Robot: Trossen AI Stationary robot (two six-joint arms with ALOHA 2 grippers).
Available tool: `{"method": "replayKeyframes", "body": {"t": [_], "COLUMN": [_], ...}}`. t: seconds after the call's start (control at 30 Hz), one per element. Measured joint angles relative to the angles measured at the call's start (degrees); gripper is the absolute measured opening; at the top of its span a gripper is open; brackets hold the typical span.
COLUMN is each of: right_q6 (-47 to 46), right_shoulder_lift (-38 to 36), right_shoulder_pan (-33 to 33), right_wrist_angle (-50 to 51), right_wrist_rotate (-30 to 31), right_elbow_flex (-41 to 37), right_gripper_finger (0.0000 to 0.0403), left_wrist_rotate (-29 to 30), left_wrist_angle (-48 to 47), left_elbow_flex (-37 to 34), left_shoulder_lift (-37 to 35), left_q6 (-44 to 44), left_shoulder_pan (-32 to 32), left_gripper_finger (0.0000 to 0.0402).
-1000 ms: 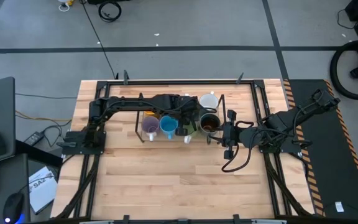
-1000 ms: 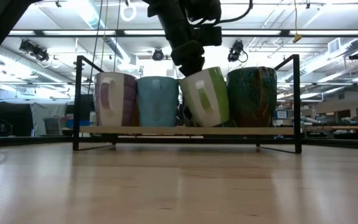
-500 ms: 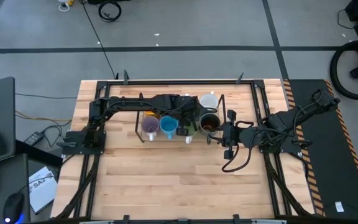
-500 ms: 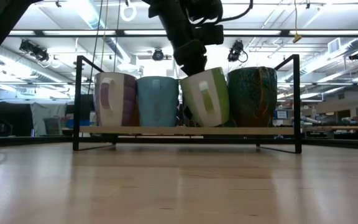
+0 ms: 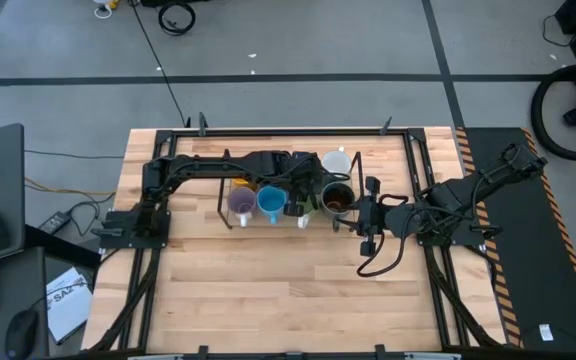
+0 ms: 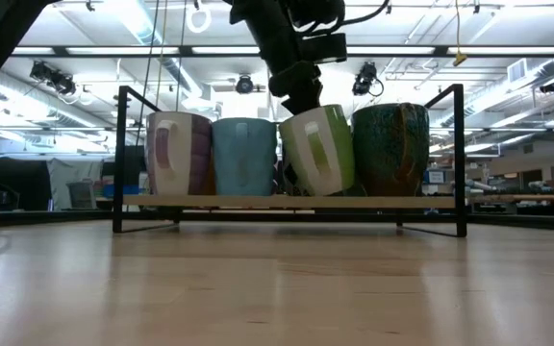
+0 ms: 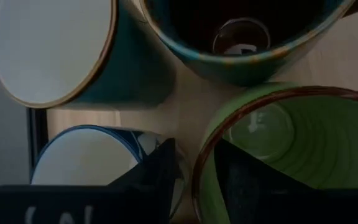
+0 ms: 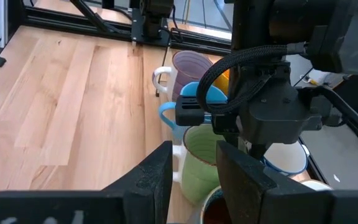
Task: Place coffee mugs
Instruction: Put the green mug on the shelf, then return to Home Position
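Note:
A black wire rack with a wooden shelf [image 6: 287, 202] carries the mugs. Across the front row stand a lavender mug [image 6: 179, 154], a blue mug [image 6: 243, 156], a tilted green mug [image 6: 317, 149] and a dark brown-teal mug [image 6: 390, 149]. In the back row I see a pale white-teal mug [image 7: 55, 50], a blue-rimmed white mug [image 7: 86, 158] and an orange mug [image 8: 224, 78]. My left gripper [image 7: 194, 152] is open right above the green mug's rim [image 7: 199, 165], with one finger inside and one outside. My right gripper [image 8: 194, 177] waits open to the right of the rack [image 5: 368, 215]. My left gripper comes down on the green mug from above, its fingers on either side of the rim on the side facing the blue-rimmed white mug. A gap shows beside the outer finger [image 7: 157, 171]. Whether the inner finger [image 7: 241, 180] touches the wall cannot be told.
The left arm [image 5: 218, 165] stretches over the rack's back row. The rack's upright posts [image 6: 460, 154] stand at both ends. Bare wooden table [image 5: 268, 280] lies in front of the rack. Black table-frame rails [image 5: 438, 290] run along the sides.
My left gripper has opened slightly at the green mug's rim. The mug stays tilted on the shelf.

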State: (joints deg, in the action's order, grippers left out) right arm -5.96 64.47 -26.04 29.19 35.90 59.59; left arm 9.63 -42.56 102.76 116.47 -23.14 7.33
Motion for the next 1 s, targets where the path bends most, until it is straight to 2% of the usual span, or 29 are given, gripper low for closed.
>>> {"method": "replayKeyframes", "body": {"t": [0.8,1.0], "right_q6": [-0.26,0.03], "right_shoulder_lift": [0.00,0.00], "right_shoulder_pan": [0.02,0.09], "right_wrist_angle": [0.00,-0.01], "right_wrist_rotate": [0.33,0.75], "right_elbow_flex": [0.00,0.00], "right_gripper_finger": [0.0128,0.0128], "left_wrist_rotate": [4.66,3.29], "left_wrist_angle": [3.98,3.62], "left_elbow_flex": [0.00,0.00], "left_shoulder_lift": [-1.31,-4.06], "left_q6": [-2.88,-2.15], "left_shoulder_pan": [-0.77,-0.79], "left_gripper_finger": [0.0119,0.0119]}}
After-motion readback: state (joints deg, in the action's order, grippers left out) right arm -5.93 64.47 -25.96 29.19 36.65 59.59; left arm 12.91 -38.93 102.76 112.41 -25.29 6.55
